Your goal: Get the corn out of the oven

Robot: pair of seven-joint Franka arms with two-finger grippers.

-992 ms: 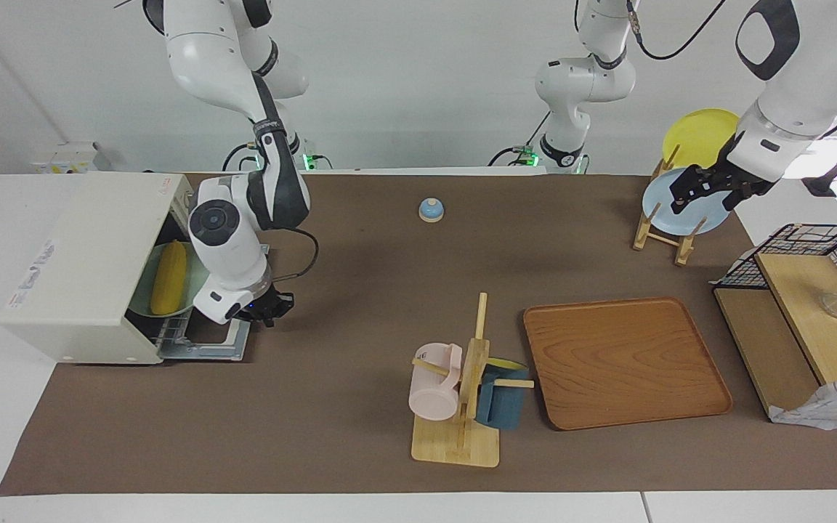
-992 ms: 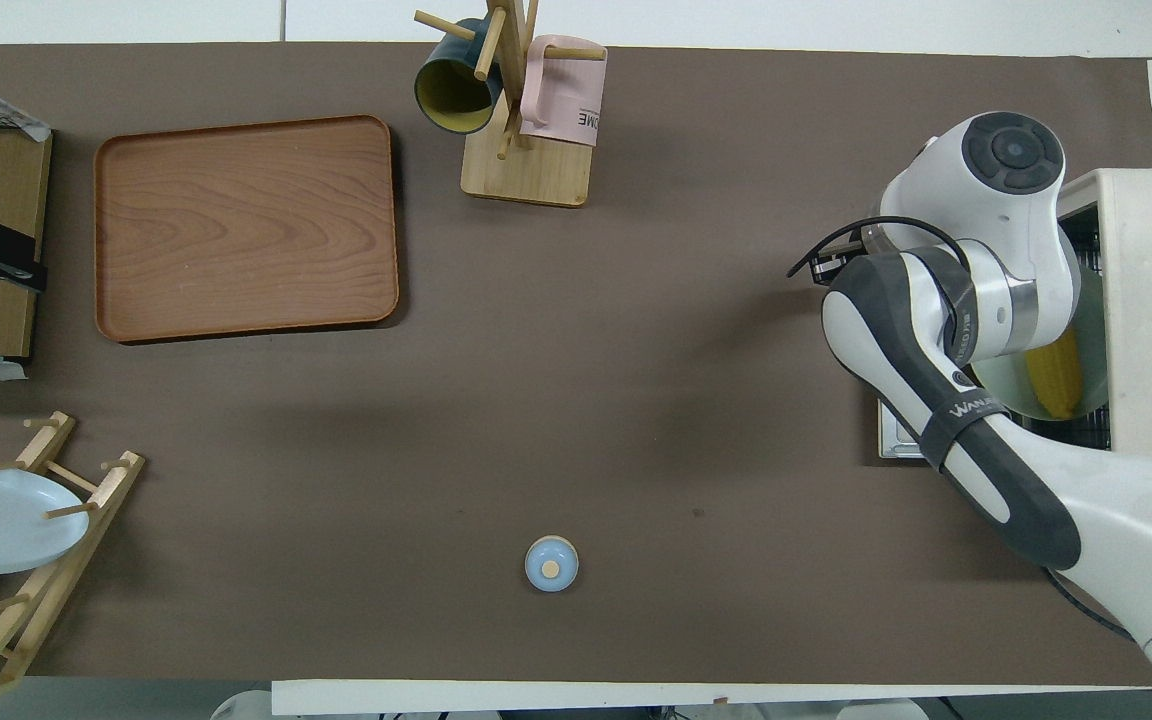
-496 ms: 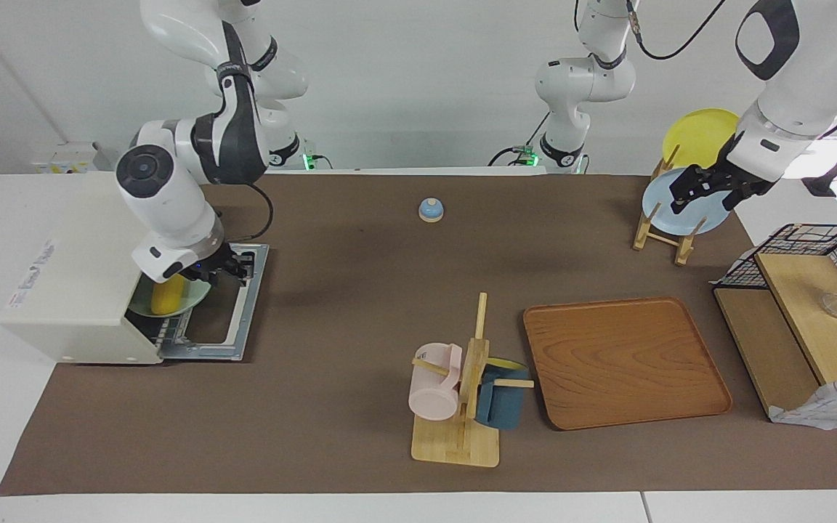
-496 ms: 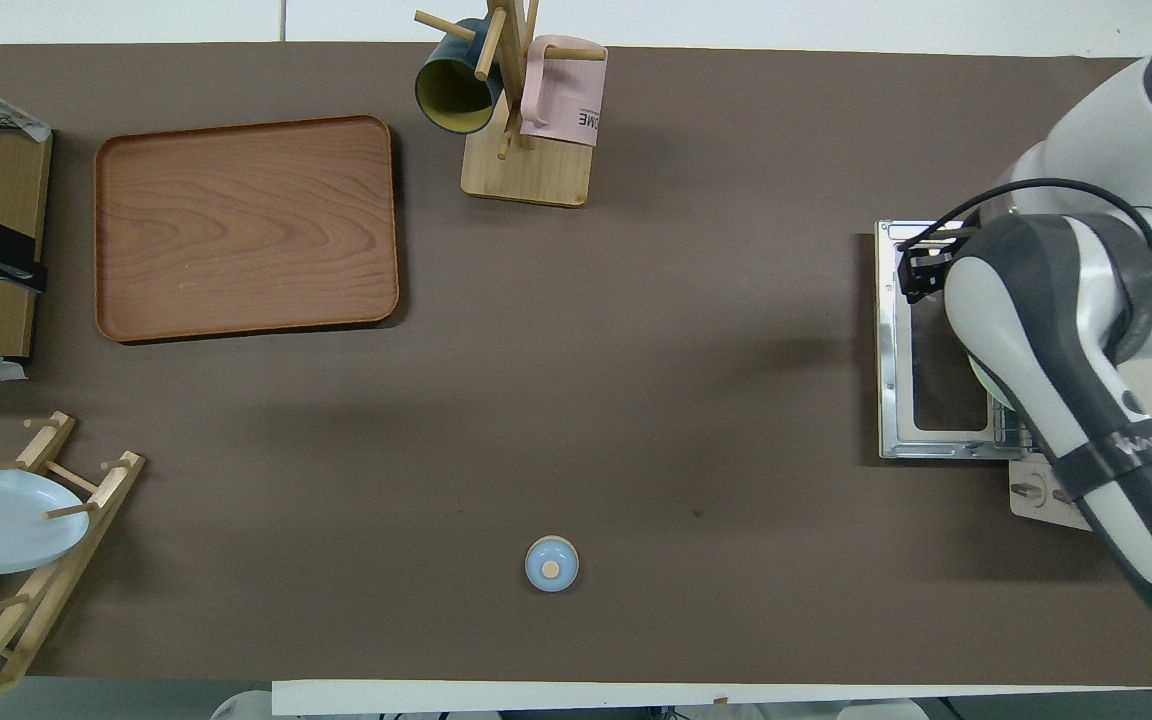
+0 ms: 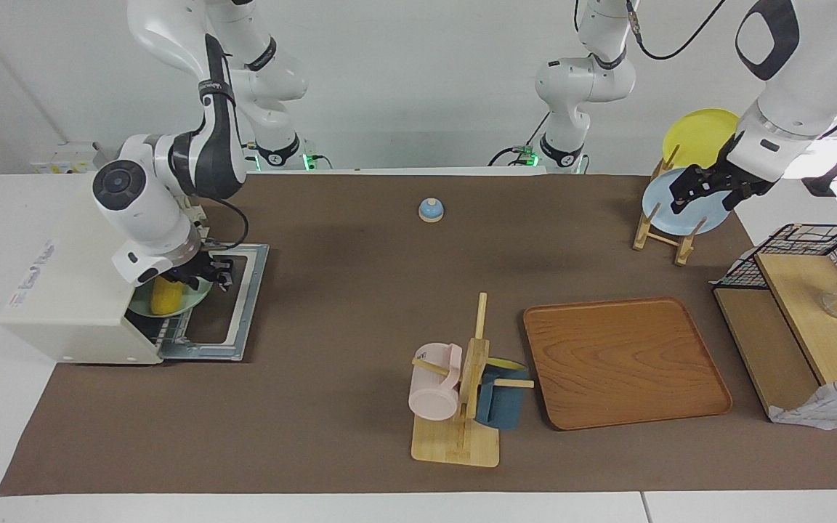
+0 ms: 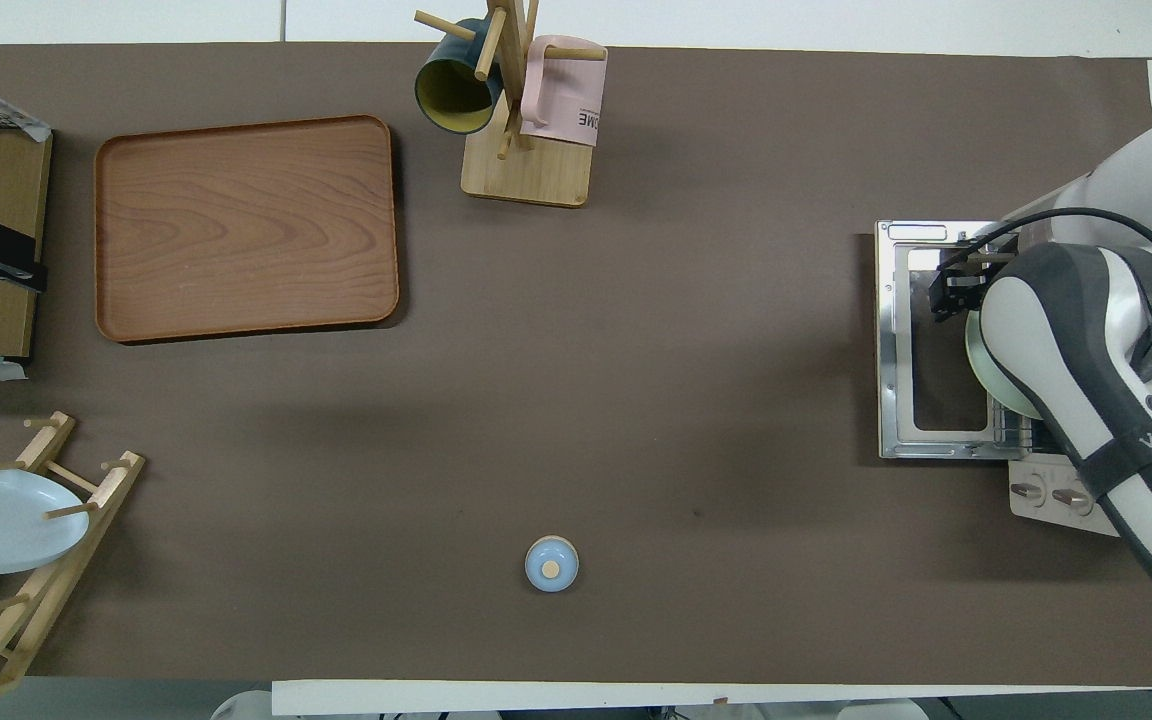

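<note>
The cream-white oven [image 5: 77, 283] stands at the right arm's end of the table with its door [image 5: 233, 305] folded down flat on the mat. The yellow corn [image 5: 166, 296] lies on a pale green plate [image 5: 189, 300] on the rack at the oven's mouth. My right gripper [image 5: 208, 274] hangs right over the plate's edge and the corn's end, above the open door. In the overhead view the right arm covers the corn; the door [image 6: 921, 340] and the plate's rim [image 6: 984, 372] show. My left gripper [image 5: 702, 192] waits, open and empty, high up by the wire basket.
A wooden rack [image 5: 669, 218] holds a pale blue and a yellow plate. A wooden tray [image 5: 625, 359], a mug tree with a pink and a blue mug [image 5: 462, 392], a small blue bell [image 5: 431, 210], and a wire basket with a wooden shelf [image 5: 803, 305] also stand on the mat.
My right arm swung from over the mat beside the door in toward the oven's mouth; its gripper now hangs over the plate and corn. The left arm has not moved.
</note>
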